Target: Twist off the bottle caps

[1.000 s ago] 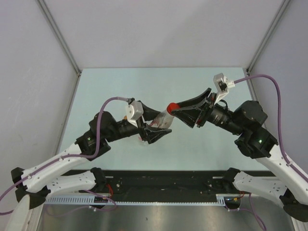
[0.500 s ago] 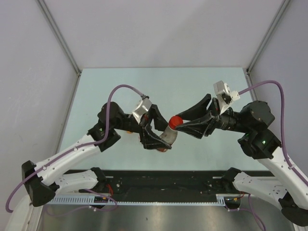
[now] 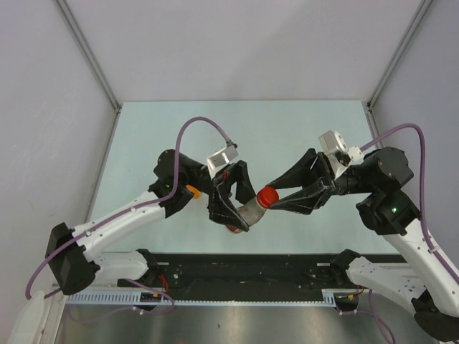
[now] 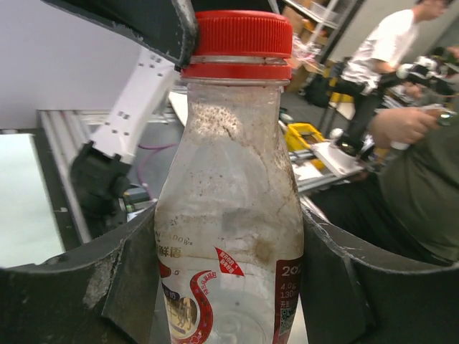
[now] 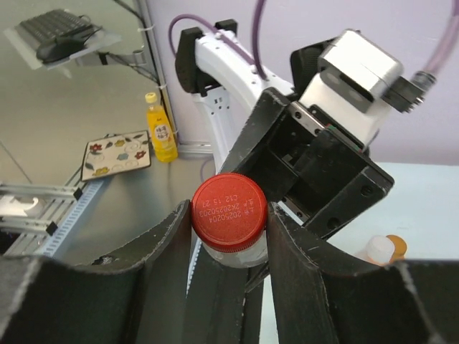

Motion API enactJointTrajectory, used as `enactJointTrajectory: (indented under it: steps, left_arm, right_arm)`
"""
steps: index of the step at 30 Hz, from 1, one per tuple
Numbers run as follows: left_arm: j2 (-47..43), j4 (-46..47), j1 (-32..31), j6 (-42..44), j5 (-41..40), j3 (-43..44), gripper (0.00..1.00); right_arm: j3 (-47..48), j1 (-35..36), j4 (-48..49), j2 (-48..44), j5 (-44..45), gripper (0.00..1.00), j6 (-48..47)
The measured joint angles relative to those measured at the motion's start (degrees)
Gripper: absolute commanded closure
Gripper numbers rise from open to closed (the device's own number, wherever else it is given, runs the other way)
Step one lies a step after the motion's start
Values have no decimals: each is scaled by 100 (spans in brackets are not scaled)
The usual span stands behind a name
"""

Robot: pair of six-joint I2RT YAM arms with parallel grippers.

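Observation:
A clear bottle (image 4: pixel 229 215) with a reddish label band is held off the table, tilted toward the right. My left gripper (image 4: pixel 229 287) is shut on its body, one finger on each side. Its red cap (image 5: pixel 229 210) sits on the neck, and my right gripper (image 5: pixel 229 222) is shut on that cap from both sides. From above, the bottle (image 3: pixel 249 212) lies between the left gripper (image 3: pixel 240 204) and the right gripper (image 3: pixel 271 198), with the red cap (image 3: pixel 267 196) at the right gripper's fingertips. The rest of the bottle is hidden in the right wrist view.
An orange cap (image 3: pixel 192 191) shows under my left arm on the pale green table (image 3: pixel 287 129). The right wrist view shows that orange cap (image 5: pixel 396 246) beside a white bottle top (image 5: pixel 374 251). Grey walls close in the table on three sides.
Both arms have carried the bottle toward the near edge and a little right. The left wrist has swung round so the bottle leans more. Both grips are unchanged.

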Motion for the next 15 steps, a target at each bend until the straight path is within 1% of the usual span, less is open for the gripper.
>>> enactJointTrajectory:
  steps: [4, 9, 11, 15]
  left_arm:
    - [278, 1038, 0, -931, 310, 0, 100]
    - [728, 2468, 0, -2293, 629, 0, 100]
    - [885, 2852, 0, -2787, 739, 20, 100]
    - [1054, 3259, 0, -3394, 918, 92, 100]
  right_arm:
    - [0, -13, 90, -2, -313, 100, -195]
    - [0, -26, 57, -9, -616, 100, -470]
    - [0, -37, -26, -13, -688, 100, -546]
    - [0, -52, -181, -39, -750, 100, -667]
